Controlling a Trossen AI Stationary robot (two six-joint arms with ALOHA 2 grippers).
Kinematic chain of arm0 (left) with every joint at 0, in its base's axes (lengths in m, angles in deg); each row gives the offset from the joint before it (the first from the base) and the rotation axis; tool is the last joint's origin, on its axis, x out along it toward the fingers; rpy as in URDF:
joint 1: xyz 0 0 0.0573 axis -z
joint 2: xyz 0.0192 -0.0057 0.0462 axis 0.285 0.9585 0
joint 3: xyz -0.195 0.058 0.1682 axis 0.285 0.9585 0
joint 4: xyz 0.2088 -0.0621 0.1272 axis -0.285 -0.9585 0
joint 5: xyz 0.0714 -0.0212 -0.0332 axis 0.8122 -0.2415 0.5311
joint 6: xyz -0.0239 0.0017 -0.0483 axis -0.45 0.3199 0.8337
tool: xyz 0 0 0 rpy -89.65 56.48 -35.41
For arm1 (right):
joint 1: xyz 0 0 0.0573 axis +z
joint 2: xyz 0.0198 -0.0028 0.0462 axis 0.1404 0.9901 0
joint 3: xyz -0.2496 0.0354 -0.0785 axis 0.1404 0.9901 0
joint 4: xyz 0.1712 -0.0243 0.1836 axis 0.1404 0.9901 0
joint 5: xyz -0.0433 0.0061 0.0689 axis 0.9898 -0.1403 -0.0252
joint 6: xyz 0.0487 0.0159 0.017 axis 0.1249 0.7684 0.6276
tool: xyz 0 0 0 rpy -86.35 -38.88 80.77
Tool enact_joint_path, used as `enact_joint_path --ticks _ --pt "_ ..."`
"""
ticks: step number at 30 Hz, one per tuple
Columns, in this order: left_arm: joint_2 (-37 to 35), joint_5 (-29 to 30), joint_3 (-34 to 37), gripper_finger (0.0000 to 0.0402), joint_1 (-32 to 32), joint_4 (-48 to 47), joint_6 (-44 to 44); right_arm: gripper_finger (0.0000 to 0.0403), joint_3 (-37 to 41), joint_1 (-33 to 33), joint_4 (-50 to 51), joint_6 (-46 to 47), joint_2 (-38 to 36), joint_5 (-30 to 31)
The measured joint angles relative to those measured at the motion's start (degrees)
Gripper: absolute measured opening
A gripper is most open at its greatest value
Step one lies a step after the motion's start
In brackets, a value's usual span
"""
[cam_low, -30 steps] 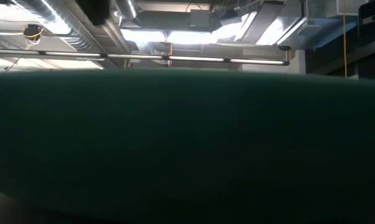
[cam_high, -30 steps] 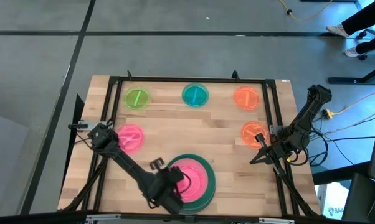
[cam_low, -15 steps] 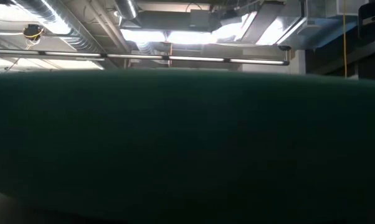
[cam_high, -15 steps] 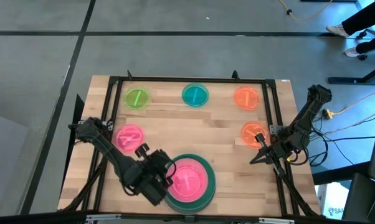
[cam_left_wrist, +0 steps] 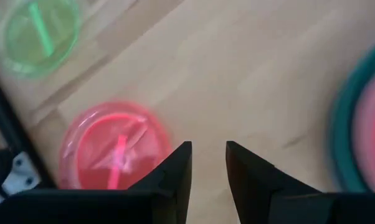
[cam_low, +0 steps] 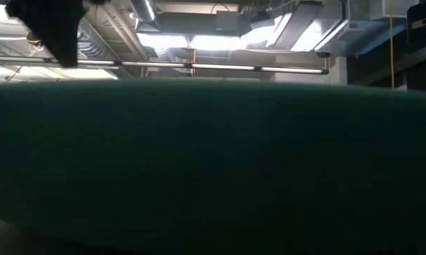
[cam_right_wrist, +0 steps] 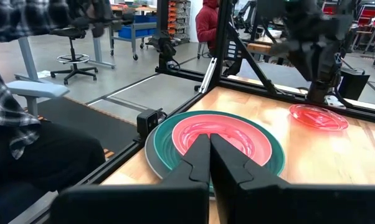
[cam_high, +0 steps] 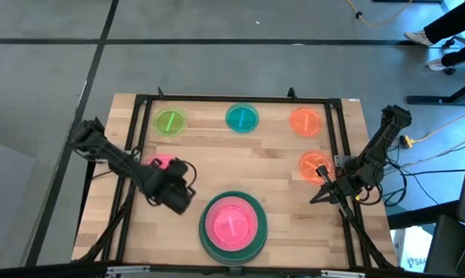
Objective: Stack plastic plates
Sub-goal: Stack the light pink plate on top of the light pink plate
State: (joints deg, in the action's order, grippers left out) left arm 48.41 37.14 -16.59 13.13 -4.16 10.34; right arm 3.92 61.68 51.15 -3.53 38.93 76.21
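A large pink plate (cam_high: 232, 222) lies in a dark green plate (cam_high: 253, 241) near the table's near edge; the right wrist view shows a grey rim (cam_right_wrist: 151, 149) under them. Small translucent plates lie singly: pink (cam_high: 157, 162), lime green (cam_high: 169, 122), teal (cam_high: 242, 118), two orange (cam_high: 304, 121) (cam_high: 313, 164). My left gripper (cam_high: 177, 199) (cam_left_wrist: 208, 158) hangs open and empty over bare wood, between the small pink plate (cam_left_wrist: 109, 146) and the stack. My right gripper (cam_high: 316, 199) (cam_right_wrist: 209, 146) is shut and empty at the table's right side, near the lower orange plate.
A dark metal frame (cam_high: 140, 116) borders the wooden table. The green plate's rim (cam_low: 213, 156) fills almost the whole low view, with part of my left arm (cam_low: 47, 28) above it. People and chairs (cam_right_wrist: 25, 74) are beyond the table. Bare wood (cam_high: 240, 158) lies mid-table.
My left gripper has drawn away from the left edge of the plate stack, moving toward the table's left and far side to a spot beside the small pink plate. The stacked plates have stayed where they were. My right arm has kept still.
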Motion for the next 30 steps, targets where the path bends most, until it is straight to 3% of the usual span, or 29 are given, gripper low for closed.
enact_joint_path --ticks 5,11,18,30 --pt "-2.4 -8.8 8.0 0.0102 -4.5 2.1 -3.1 0.0002 0.0 0.0 0.0 0.0 0.0 0.5" --pt "-2.4 -15.7 16.5 0.0134 -8.4 14.1 -12.4 0.0002 0.0 0.0 -0.2 -0.1 0.0 6.2" --pt "-2.4 -14.9 24.7 0.014 -10.9 19.3 -12.3 0.0002 0.0 0.0 -0.2 1.7 0.0 8.4" --pt "-2.3 -12.8 27.5 0.0138 -10.6 25.5 -14.3 0.0002 0.0 0.0 4.7 13.5 4.5 7.5"
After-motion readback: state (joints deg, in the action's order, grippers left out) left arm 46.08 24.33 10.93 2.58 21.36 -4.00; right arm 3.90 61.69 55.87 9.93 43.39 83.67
